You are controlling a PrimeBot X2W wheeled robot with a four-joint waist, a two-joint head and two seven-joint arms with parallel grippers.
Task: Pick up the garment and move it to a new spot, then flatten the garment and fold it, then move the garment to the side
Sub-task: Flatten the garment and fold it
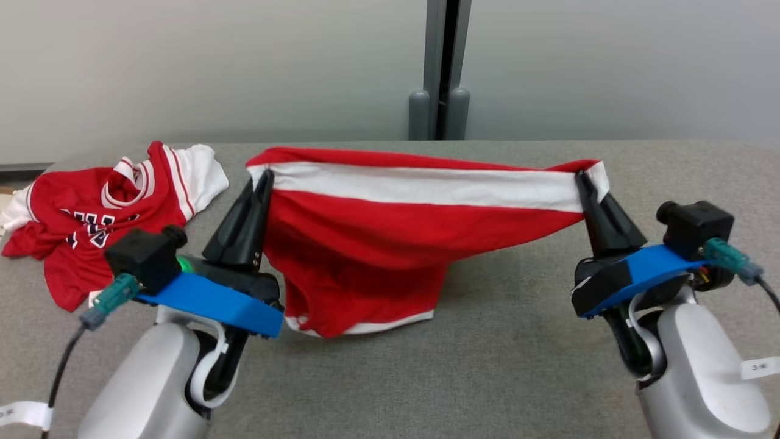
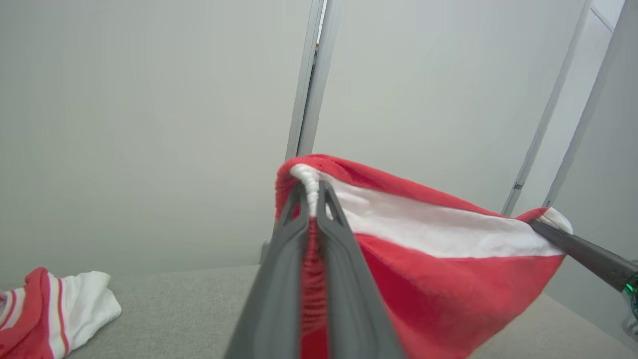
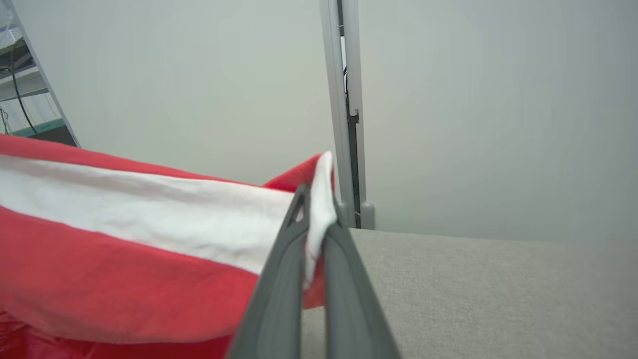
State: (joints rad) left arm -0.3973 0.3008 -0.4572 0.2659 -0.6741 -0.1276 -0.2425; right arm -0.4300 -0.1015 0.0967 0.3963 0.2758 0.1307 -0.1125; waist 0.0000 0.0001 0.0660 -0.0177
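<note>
Now the left gripper (image 1: 265, 180) and right gripper (image 1: 582, 181) pinch the top corners of the soft red garment with a white band (image 1: 390, 228) above the middle of the grey table (image 1: 518, 366), and should keep it tight while lowering slowly.

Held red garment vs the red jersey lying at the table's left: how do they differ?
1. The held garment hangs stretched between the left tool and right tool, sagging toward the table. The jersey lies crumpled on the table, ungripped.
2. The held garment has one broad white band along its top edge. The jersey has white sleeves, a striped collar and dark lettering.
Shared: both are red with white trim.
</note>
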